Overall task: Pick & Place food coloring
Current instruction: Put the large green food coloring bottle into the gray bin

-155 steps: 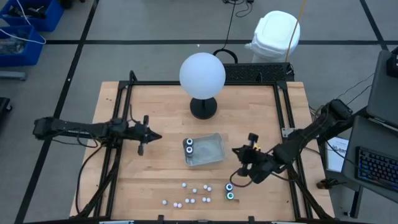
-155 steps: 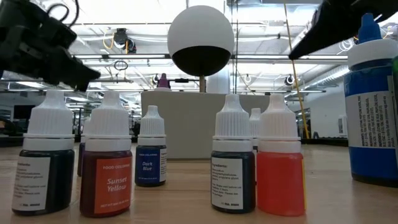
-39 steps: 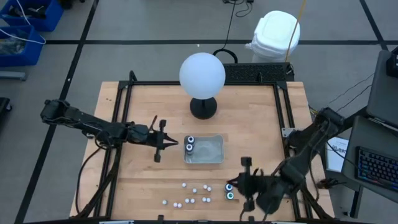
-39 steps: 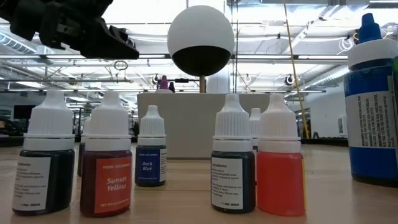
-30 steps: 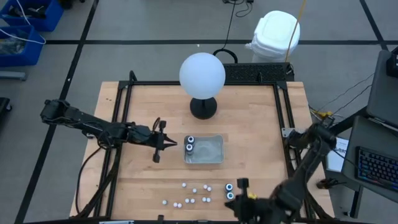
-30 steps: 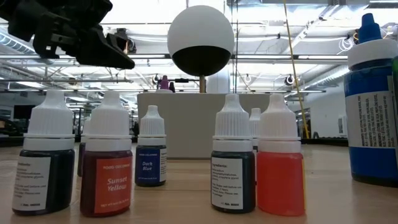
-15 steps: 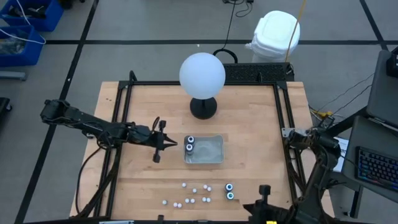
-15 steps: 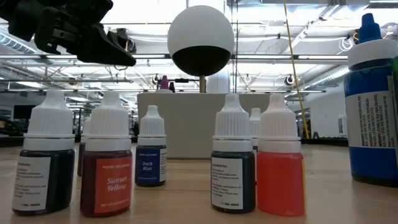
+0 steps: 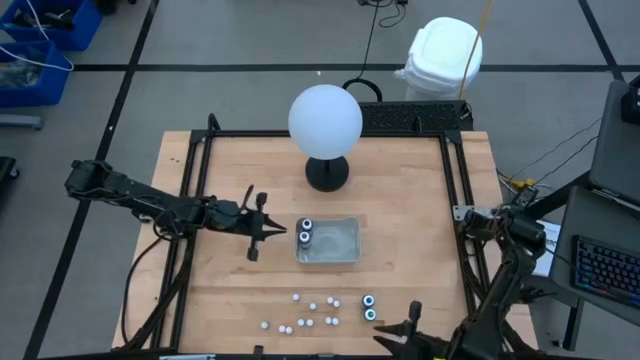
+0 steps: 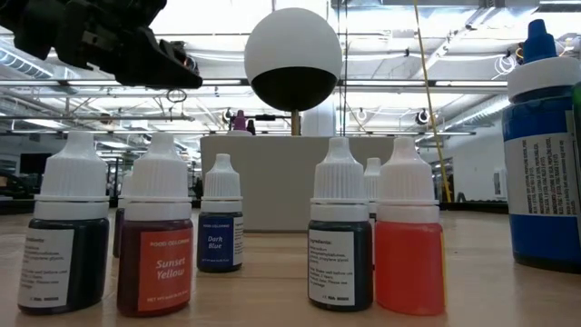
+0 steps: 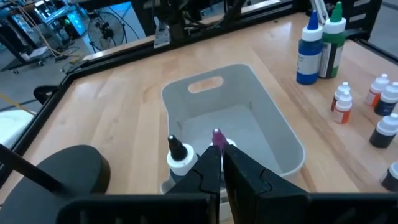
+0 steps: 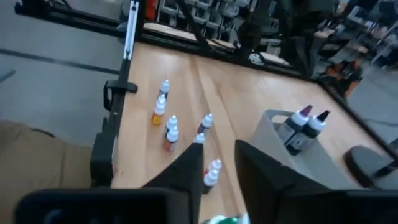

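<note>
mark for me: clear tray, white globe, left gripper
clear tray point(image 9: 345, 243), high view, bare floor of the tray, right of the two bottles in it.
white globe point(image 9: 325, 121), high view, middle of the sphere's top.
left gripper point(image 9: 272, 233), high view, at the fingertips, beside the tray's left edge.

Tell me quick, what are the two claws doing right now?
Left tool: shut, empty, beside the clear tray.
Right tool: open, empty, at the table's front edge near the two bigger bottles.

Small bottles point(image 9: 310, 312): I count about ten white-capped ones, upright, scattered near the table's front edge.
Larger bottles: two point(image 9: 369, 307) beside them; two point(image 9: 305, 234) standing inside the tray.
</note>
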